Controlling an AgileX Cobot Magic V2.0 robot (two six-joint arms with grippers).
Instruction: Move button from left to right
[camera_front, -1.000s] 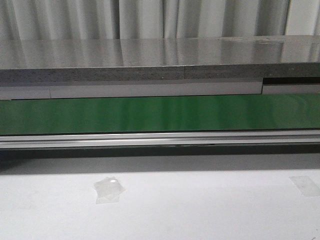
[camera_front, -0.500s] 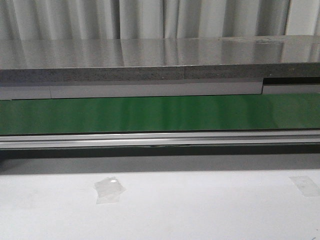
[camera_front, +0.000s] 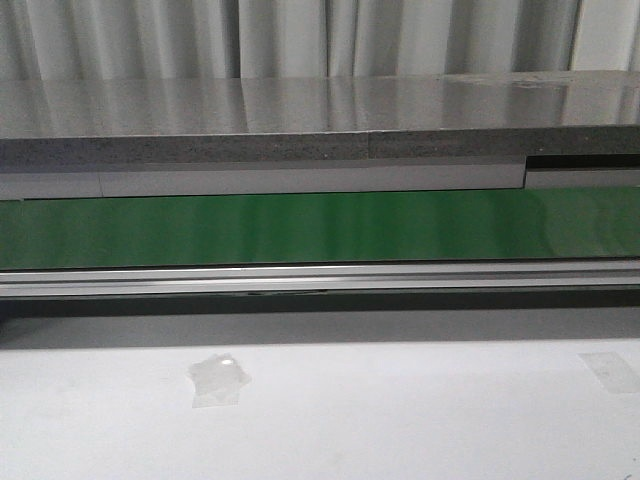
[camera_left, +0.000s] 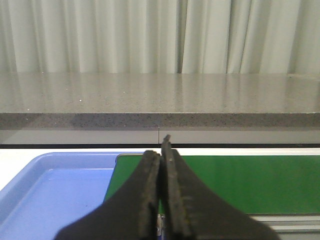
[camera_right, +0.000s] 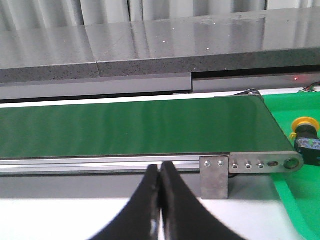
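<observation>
From the front I see a white table (camera_front: 400, 420) with two tape patches (camera_front: 218, 380), one green belt (camera_front: 320, 228) running left to right, a grey stone counter (camera_front: 300, 120) behind it and pale curtains (camera_front: 300, 35) at the far side. One blue tray (camera_left: 55, 192) sits at the belt's left end, one green tray (camera_right: 295, 195) at its right end. The buttons (camera_right: 305, 136) — at least two — rest in the green tray. The left fingers (camera_left: 161, 165) and right fingers (camera_right: 160, 172) are pressed together, holding nothing. I can read no writing.
</observation>
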